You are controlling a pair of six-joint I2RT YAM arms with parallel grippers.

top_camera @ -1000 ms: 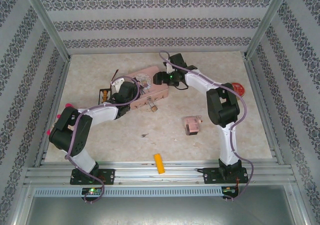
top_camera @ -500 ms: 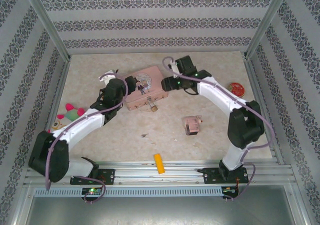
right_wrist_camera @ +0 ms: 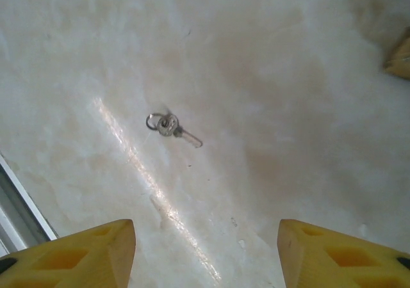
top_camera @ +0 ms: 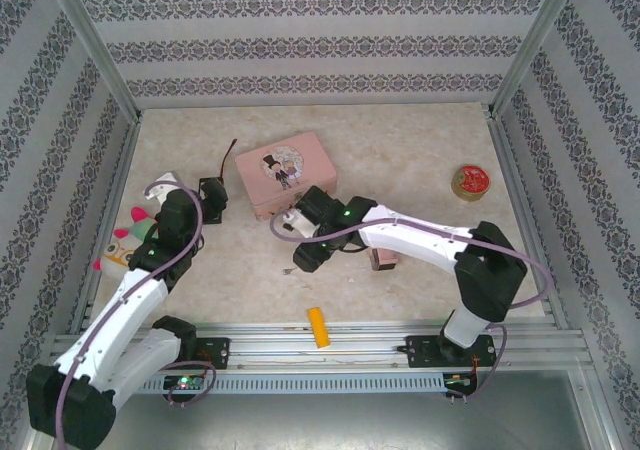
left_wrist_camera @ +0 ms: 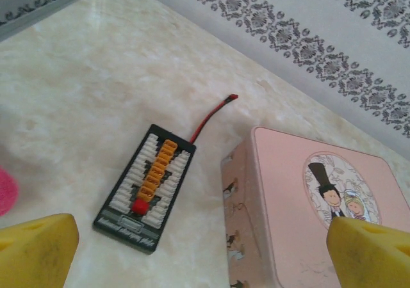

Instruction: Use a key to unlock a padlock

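A small silvery metal key (right_wrist_camera: 173,127) lies on the glossy, marble-patterned table (right_wrist_camera: 275,77), which throws back a streak of light, while the pink tin (left_wrist_camera: 282,205) looks smooth and printed and the connector board (left_wrist_camera: 146,189) matt black plastic.

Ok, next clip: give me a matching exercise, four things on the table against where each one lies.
Things:
1. key
2. black connector board
3. red round tin
4. yellow block

Places:
A. far right of the table
B. just left of the pink tin
C. near edge, by the rail between the arm bases
D. bare tabletop below the right gripper, jaws open

Pairs: 1-D, 2-B, 3-A, 4-C
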